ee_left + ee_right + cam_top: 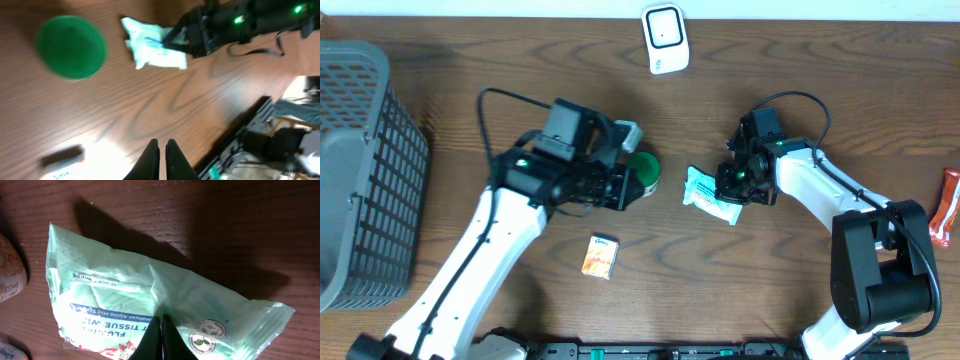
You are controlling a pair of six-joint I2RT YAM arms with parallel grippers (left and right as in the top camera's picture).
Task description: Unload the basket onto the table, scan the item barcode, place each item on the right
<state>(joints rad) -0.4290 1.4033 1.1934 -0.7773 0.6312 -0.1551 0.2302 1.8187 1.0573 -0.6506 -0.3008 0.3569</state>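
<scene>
- Pinch on the tissue wipes pack by the right tool: tips shut tight on the green film near the middle of the pack's face. A crease runs up from the contact, so apparently holding a fold of wrapper rather than the pack's body.
- From overhead, lying at centre-right of the surface, between the green round container and the right arm. Not yet raised, as far as can be told.
- Gripped near the middle of the printed face. No barcode found in any view; possibly on the underside.
- Left tool shut on nothing, fingers together over bare wood, close to the green round container. Clear of the pack for now, but on the move.
- At the far edge, well apart from the pack, the white scanner, dark window turned toward the arms. Presumably placed so that an item can be carried up and turned to face it.
- Elsewhere, untouched: the small orange box near the front, the red packet at the right edge, the grey basket at the left. Likely further items and a bin for scanned ones.
- Next step, by judgement: lift, carry toward the window, rotate until the code faces it. With so thin a pinch, risk of slipping or swinging on the way.
</scene>
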